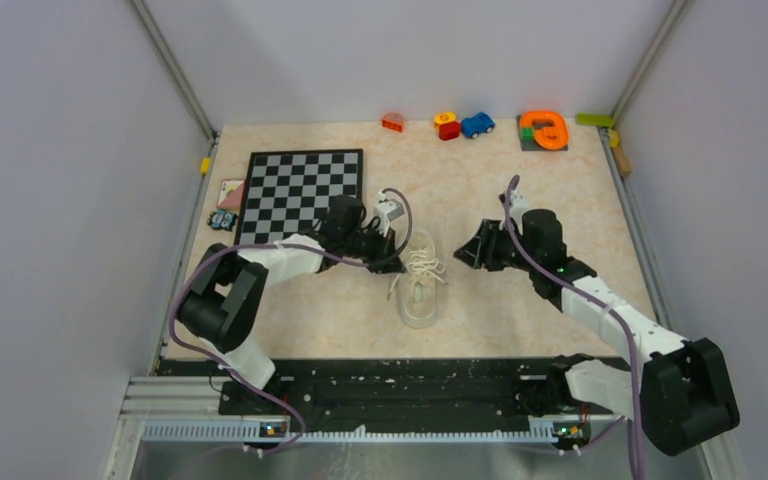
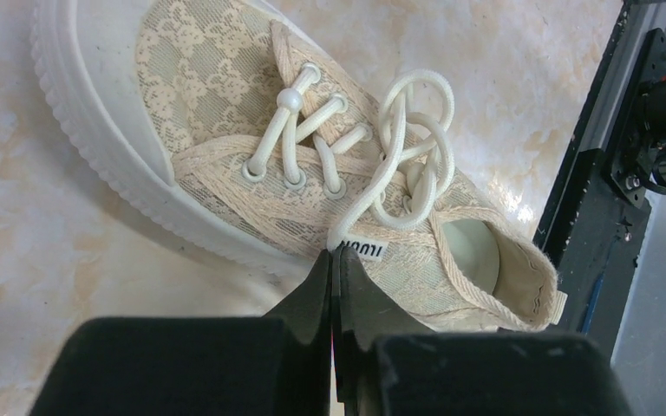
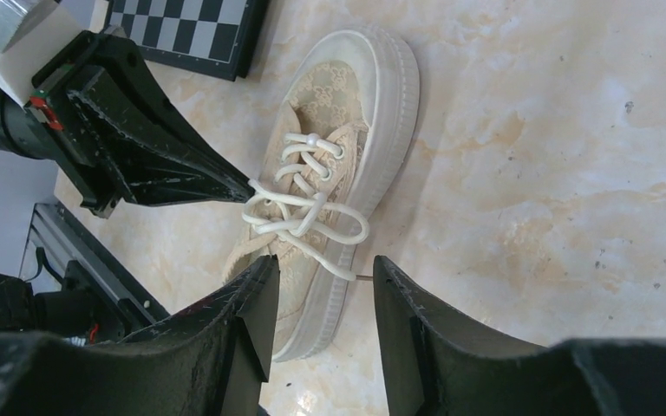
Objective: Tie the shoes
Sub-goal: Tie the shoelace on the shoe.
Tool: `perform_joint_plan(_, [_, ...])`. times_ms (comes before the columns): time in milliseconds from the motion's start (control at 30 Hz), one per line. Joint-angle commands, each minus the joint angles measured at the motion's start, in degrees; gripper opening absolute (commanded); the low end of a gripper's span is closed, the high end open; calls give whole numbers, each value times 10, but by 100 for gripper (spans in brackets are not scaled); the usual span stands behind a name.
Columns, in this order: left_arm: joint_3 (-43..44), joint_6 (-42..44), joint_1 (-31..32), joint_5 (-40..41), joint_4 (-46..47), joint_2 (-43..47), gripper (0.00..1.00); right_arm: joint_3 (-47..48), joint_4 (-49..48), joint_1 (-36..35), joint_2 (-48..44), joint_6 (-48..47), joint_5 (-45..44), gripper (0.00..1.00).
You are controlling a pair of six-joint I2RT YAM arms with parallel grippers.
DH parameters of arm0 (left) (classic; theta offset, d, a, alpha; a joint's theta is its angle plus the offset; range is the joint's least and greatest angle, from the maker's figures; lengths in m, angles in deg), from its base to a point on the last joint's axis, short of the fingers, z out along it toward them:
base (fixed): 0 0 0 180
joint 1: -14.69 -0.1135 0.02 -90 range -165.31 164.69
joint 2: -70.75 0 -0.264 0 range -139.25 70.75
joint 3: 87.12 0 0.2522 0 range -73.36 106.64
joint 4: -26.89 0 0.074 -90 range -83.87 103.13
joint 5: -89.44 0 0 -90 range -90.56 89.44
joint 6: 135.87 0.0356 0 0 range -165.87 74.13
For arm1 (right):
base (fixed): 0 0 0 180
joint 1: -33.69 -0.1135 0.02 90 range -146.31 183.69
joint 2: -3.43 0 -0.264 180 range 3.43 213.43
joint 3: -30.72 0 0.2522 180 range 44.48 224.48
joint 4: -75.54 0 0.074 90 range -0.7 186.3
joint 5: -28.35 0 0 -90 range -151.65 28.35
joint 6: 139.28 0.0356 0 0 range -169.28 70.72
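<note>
Fingers of the left gripper (image 1: pixel 397 265) are sitting just left of the sneaker (image 1: pixel 422 290), which is lying mid-worktop (image 1: pixel 520 300), toe pointing away; the right gripper (image 1: pixel 468 250) is standing farther off. Left wrist: fingers are clamping shut on a lace (image 2: pixel 373 186) end, with the contact itself hidden. Right wrist: fingers are standing partly open and empty, with the sneaker ahead.

left arm (image 1: pixel 278 258): white shell links, bulky black joint housings, purple cable (image 1: pixel 407 222) looping alongside.
right arm (image 1: pixel 615 312): same build; tiny green light (image 1: pixel 560 268) by the wrist joint.
left fingers (image 2: pixel 310 299): matte black wedges narrowing to thin tips; white block (image 3: pixel 9 26) with a label, small red and green marks behind them.
right fingers (image 3: pixel 247 329): black, grainy layered surface, flat inner faces.
</note>
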Motion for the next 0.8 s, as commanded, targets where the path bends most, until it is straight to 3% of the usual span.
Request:
perform_joint_plan(0, [53, 47, 3, 13, -60, 1, 0, 30, -18, -7, 17, -13, 6, 44])
perform_joint_plan(133, [96, 97, 3, 32, -131, -7, 0, 33, -30, -6, 41, -14, 5, 41])
perform_joint_plan(367, [134, 142, 6, 55, -166, -20, 3, 30, -60, -14, 68, -20, 10, 39])
perform_joint_plan(400, [141, 144, 8, 60, -169, -23, 6, 30, -60, -14, 71, -21, 11, 39])
perform_joint_plan(567, [149, 110, 13, 127, -141, -22, 43, 28, -63, -17, 76, -22, 9, 39])
perform_joint_plan(767, [156, 6, 12, 178, -138, 16, 52, 25, -72, -17, 89, -19, 6, 39])
